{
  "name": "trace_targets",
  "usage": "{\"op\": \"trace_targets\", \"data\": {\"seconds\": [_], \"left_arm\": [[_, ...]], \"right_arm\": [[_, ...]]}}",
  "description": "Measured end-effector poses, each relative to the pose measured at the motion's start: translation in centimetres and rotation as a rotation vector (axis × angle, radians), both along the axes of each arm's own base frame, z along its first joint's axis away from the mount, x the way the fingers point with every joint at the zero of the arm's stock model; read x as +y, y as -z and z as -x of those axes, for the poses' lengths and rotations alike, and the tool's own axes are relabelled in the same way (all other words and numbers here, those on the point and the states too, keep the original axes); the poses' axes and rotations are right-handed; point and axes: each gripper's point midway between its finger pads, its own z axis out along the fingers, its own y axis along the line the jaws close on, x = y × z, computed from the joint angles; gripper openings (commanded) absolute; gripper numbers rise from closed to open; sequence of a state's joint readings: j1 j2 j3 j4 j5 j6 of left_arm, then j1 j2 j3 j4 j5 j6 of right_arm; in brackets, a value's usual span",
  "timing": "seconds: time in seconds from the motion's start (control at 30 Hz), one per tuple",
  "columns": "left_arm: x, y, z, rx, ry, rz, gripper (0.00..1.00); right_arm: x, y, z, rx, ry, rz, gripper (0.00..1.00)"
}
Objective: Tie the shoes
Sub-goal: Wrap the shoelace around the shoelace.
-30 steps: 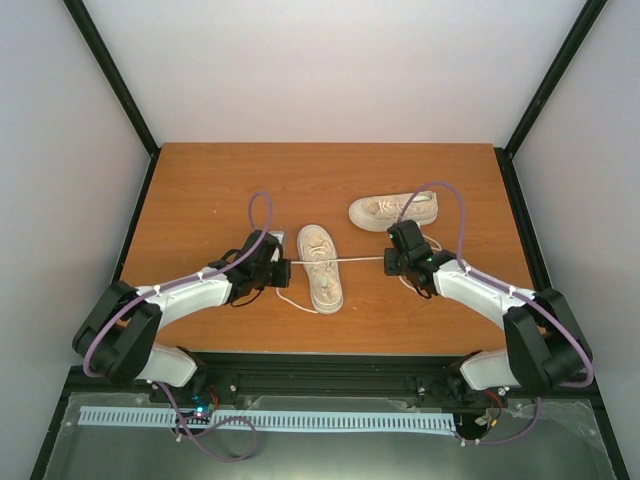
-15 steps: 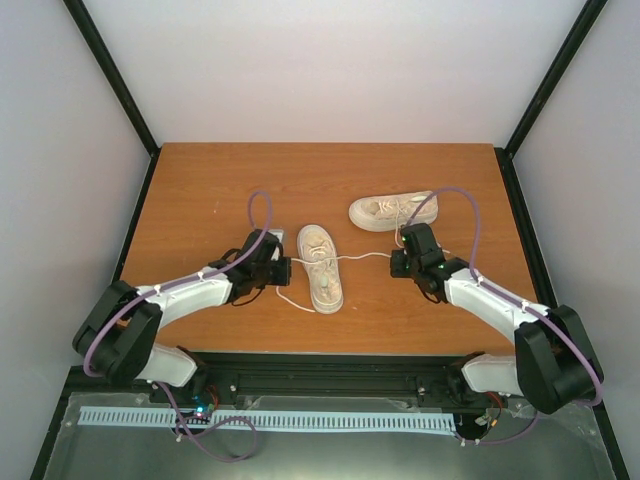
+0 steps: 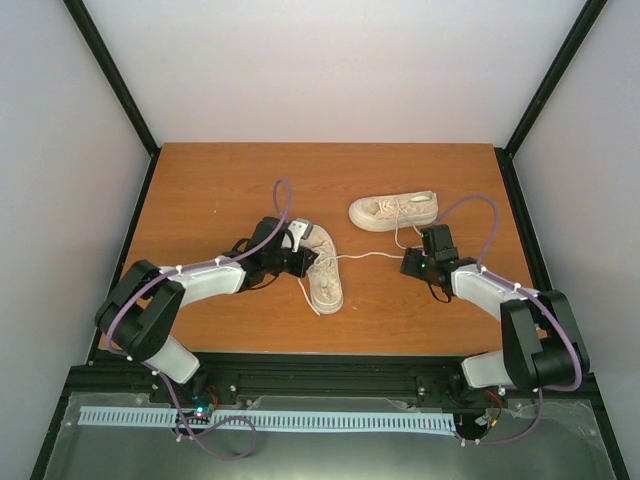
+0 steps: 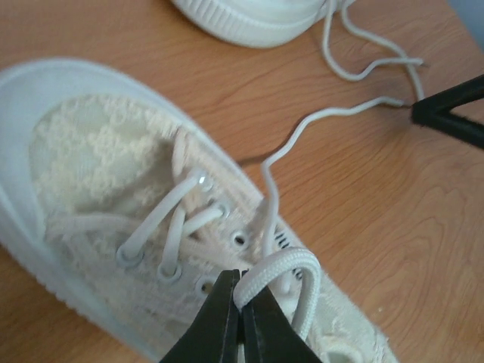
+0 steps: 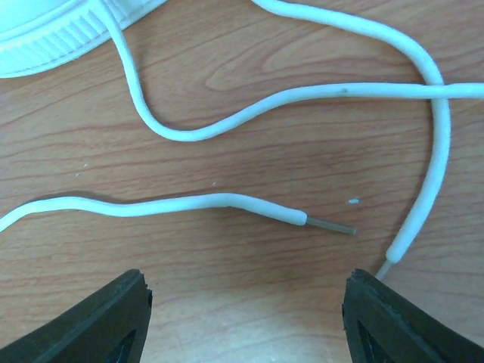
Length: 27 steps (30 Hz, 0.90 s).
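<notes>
Wooden table (image 3: 200, 190), cream untied shoes (image 3: 322, 268); left end effector (image 4: 240, 291) pinching lace (image 4: 276, 266), right end effector (image 5: 247, 286) spread.

Soft, even light is falling from above and filling the overhead view without any hard glare. The orange-brown wooden tabletop (image 3: 200, 180) is showing evenly bright, while the pale enclosure walls (image 3: 330, 70) are washing out to a flat grey-white. Only faint, diffuse shadows are lying beside the pair of cream canvas sneakers (image 3: 322, 270).

In the left wrist view the whole picture is looking slightly soft, and the left gripper's black fingertips (image 4: 215, 329) are sitting out of focus at the bottom edge.

In the right wrist view the thin white lace (image 5: 189, 204) is casting a narrow shadow on crisp wood grain, while the right gripper's black fingertips (image 5: 83, 325) are blurring.
</notes>
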State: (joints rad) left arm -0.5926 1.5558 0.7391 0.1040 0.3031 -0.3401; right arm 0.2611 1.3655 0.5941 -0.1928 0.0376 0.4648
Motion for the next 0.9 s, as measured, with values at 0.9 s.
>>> {"op": "trace_targets", "data": {"seconds": [0.9], "left_arm": [[-0.6,-2.1,0.7,-0.166,0.047,0.092,0.01]], "right_arm": [[1.9,2.6,-7.3,0.060,0.014,0.180,0.78]]}}
